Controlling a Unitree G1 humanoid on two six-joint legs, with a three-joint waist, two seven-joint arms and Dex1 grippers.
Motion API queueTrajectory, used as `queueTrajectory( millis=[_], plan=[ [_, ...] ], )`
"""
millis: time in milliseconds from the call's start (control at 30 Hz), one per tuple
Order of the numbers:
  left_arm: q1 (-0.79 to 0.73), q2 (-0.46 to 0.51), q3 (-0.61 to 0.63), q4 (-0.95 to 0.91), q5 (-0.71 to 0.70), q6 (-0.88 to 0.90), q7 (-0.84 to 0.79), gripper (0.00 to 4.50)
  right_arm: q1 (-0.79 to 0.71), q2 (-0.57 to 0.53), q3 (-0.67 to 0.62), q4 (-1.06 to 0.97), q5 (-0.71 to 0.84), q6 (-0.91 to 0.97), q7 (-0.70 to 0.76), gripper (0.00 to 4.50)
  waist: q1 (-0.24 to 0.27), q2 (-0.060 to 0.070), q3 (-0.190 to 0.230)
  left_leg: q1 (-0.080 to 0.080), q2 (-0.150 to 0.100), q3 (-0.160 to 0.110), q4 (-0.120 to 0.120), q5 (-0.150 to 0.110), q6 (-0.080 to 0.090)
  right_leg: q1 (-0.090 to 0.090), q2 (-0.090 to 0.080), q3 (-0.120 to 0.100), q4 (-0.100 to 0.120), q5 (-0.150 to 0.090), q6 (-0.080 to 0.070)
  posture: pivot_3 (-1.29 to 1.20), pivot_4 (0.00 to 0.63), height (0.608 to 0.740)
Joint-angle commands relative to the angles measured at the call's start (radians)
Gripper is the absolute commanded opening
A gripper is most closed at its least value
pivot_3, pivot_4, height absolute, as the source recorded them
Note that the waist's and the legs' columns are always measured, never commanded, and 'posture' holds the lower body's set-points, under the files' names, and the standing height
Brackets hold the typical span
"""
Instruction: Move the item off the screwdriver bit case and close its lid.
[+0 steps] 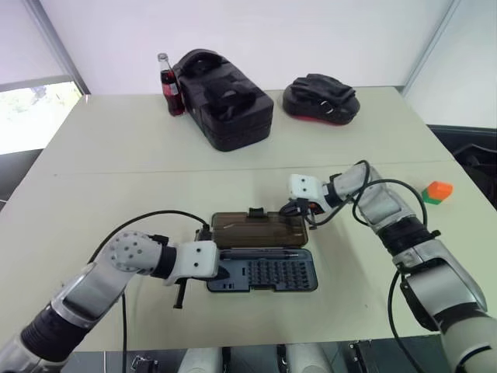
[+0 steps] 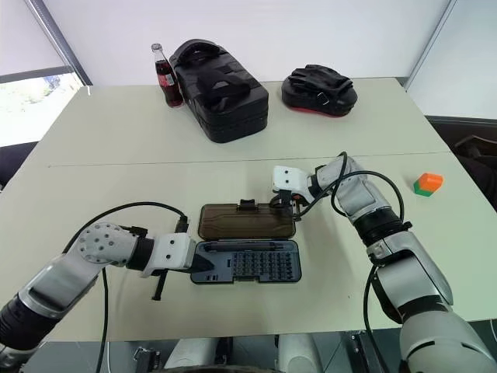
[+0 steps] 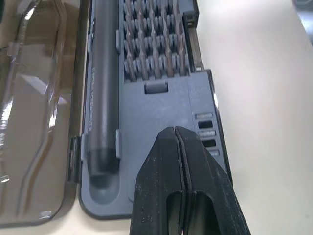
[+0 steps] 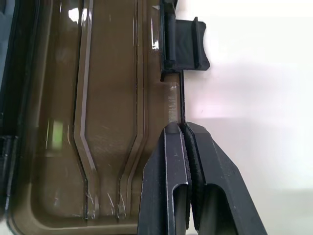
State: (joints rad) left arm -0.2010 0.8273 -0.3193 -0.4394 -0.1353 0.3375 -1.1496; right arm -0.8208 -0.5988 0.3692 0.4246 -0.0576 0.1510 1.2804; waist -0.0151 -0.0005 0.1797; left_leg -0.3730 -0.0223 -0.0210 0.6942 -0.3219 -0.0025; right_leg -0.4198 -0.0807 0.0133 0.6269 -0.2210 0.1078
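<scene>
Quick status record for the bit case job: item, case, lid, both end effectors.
item: orange block with green part, on the table at the robot's right, off the case
screwdriver bit case: open
lid: lying flat, not closed
left end effector: shut, over the case's end
right end effector: shut on the lid's latch-side edge

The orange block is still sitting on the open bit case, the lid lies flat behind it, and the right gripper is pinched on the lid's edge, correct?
Not quite. The orange block rests on the table far off to the robot's right, as the right eye view shows, not on the bit case. The lid does lie open, with the right gripper shut on its edge.
</scene>
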Motion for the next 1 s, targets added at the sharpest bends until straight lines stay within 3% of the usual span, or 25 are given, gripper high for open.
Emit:
queueTrajectory(
  millis=[33, 400, 533, 833, 1000],
  plan=[
    [0.018, -0.001, -0.014, 0.031, 0.005, 0.01, 0.002, 0.0, 0.012, -0.036, -0.094, -0.12, 0.051, 0.085, -0.029, 0.05, 0.002, 0.0, 0.0, 0.0, 0.0, 0.0, 0.0, 0.0, 0.0, 0.0, 0.0, 0.0, 0.0, 0.0, 0.0, 0.0, 0.15, 0.74],
    [0.012, -0.009, -0.005, 0.046, -0.017, 0.013, 0.007, 0.0, 0.1, -0.03, -0.194, -0.349, 0.134, 0.218, -0.106, 0.05, 0.0, 0.0, 0.0, 0.0, 0.0, 0.0, 0.0, 0.0, 0.0, 0.0, 0.0, 0.0, 0.0, 0.0, -0.001, 0.0, 0.15, 0.74],
    [0.013, -0.055, 0.029, 0.021, -0.101, 0.119, 0.043, 0.0, 0.146, -0.011, -0.244, -0.415, 0.187, 0.274, -0.145, 0.05, -0.002, -0.001, 0.001, -0.001, 0.0, 0.0, 0.0, 0.0, 0.0, -0.001, 0.0, 0.0, 0.0, 0.0, -0.001, 0.0, 0.15, 0.74],
    [-0.009, -0.127, 0.114, -0.009, -0.256, 0.26, 0.091, 0.0, 0.222, -0.035, -0.266, -0.491, 0.232, 0.282, -0.164, 0.05, -0.002, -0.002, 0.002, -0.002, 0.001, 0.0, -0.001, 0.0, 0.0, -0.004, 0.001, 0.0, 0.001, 0.001, 0.002, 0.0, 0.15, 0.74],
    [-0.019, -0.127, 0.128, -0.033, -0.305, 0.294, 0.093, 0.0, 0.248, -0.074, -0.226, -0.447, 0.197, 0.188, -0.14, 0.05, 0.0, -0.002, 0.002, -0.003, 0.001, 0.0, -0.001, 0.0, 0.0, -0.004, 0.0, 0.0, 0.0, 0.001, 0.001, 0.0, 0.15, 0.74]
  ],
)
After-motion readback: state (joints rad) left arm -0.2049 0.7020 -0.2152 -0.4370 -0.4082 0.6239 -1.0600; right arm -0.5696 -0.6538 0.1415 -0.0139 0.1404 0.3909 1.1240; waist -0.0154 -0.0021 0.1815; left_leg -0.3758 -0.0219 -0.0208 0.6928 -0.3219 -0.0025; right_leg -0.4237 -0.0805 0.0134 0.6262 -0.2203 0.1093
